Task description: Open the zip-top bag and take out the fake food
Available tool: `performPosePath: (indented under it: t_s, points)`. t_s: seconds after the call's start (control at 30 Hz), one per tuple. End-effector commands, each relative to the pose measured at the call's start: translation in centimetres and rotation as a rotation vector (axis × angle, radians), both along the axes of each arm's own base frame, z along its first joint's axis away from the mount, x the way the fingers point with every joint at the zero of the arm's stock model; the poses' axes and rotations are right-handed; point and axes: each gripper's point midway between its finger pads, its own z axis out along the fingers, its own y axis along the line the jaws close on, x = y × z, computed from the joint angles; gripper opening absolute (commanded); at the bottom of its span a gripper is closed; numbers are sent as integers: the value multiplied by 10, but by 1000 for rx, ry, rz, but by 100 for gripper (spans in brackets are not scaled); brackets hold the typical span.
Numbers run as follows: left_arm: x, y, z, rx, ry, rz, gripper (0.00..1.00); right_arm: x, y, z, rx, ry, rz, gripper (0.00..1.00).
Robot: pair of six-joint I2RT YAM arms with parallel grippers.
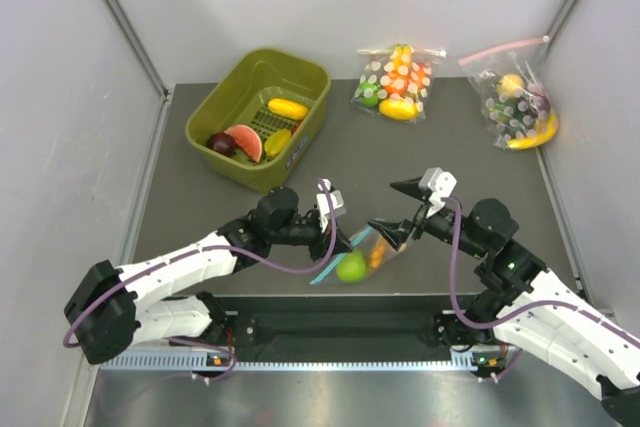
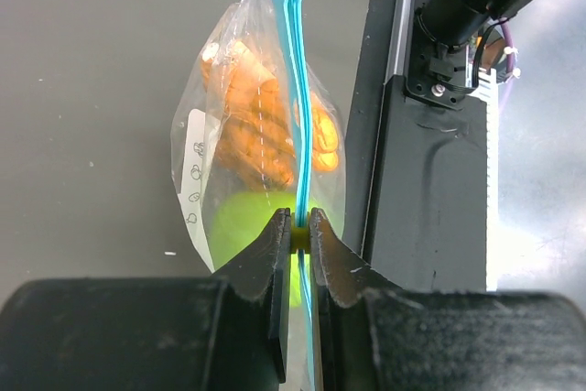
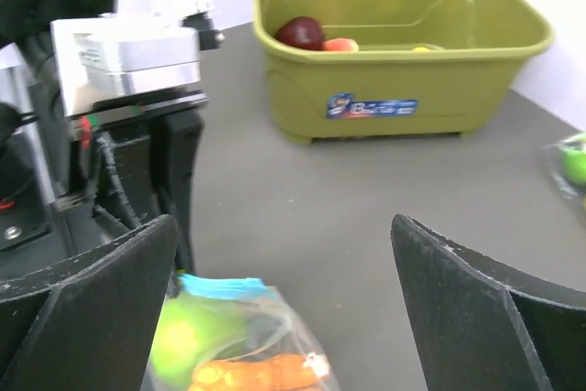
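The zip-top bag (image 1: pixel 362 255) is small and clear, with a light-blue zip strip (image 2: pixel 295 89). It hangs near the table's front edge, between the two grippers. It holds the fake food: a round green fruit (image 2: pixel 245 222) and orange carrot-like pieces (image 2: pixel 259 130). My left gripper (image 2: pixel 300 218) is shut on the zip strip; in the top view (image 1: pixel 345 239) it is at the bag's left side. My right gripper (image 1: pixel 398 209) is open just right of the bag. In the right wrist view my right gripper (image 3: pixel 284 222) stands open above the bag (image 3: pixel 275 331), touching nothing.
An olive-green bin (image 1: pixel 300 63) with red, yellow and purple toy pieces stands at the back left; it also shows in the right wrist view (image 3: pixel 403 70). Two white-dotted bags with pink strips (image 1: pixel 395 82) (image 1: pixel 520 105) lie at the back right. The arm mounting rail (image 2: pixel 430 199) is beside the bag.
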Motion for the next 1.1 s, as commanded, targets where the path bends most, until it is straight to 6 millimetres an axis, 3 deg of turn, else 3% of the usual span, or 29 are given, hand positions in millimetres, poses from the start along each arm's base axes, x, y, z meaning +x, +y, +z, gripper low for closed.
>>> performPosePath:
  t_s: [0.0, 0.17, 0.4, 0.5, 0.53, 0.6, 0.63, 0.7, 0.73, 0.77, 1.07]
  points:
    - [4, -7, 20, -56, -62, -8, 1, -9, 11, -5, 3, 32, 83, 100]
    - [0, -7, 24, -63, -66, -32, 1, -6, 23, -29, -63, 84, 127, 100]
    - [-2, -5, 26, -75, -73, -40, 1, -6, 31, -37, -55, 74, 167, 100]
    - [-2, -5, 26, -74, -76, -37, 0, -7, 36, -47, -75, 103, 195, 87]
    - [-2, -5, 27, -76, -76, -35, 0, -7, 37, -53, -86, 121, 199, 75]
    - [-1, -5, 27, -77, -80, -36, 0, -9, 40, -57, -92, 134, 217, 62]
    - [-1, -5, 28, -79, -83, -35, 0, -9, 41, -60, -97, 145, 223, 45]
    - [-1, -5, 28, -78, -84, -30, 0, -9, 42, -63, -103, 157, 231, 26]
    - [0, -5, 27, -77, -83, -29, 0, -8, 41, -64, -105, 159, 225, 6]
    - [0, -5, 28, -78, -84, -29, 0, -7, 41, -65, -107, 160, 215, 0]
    - [0, -4, 19, -53, -60, -25, 2, 35, 0, -42, -80, 64, -126, 0]
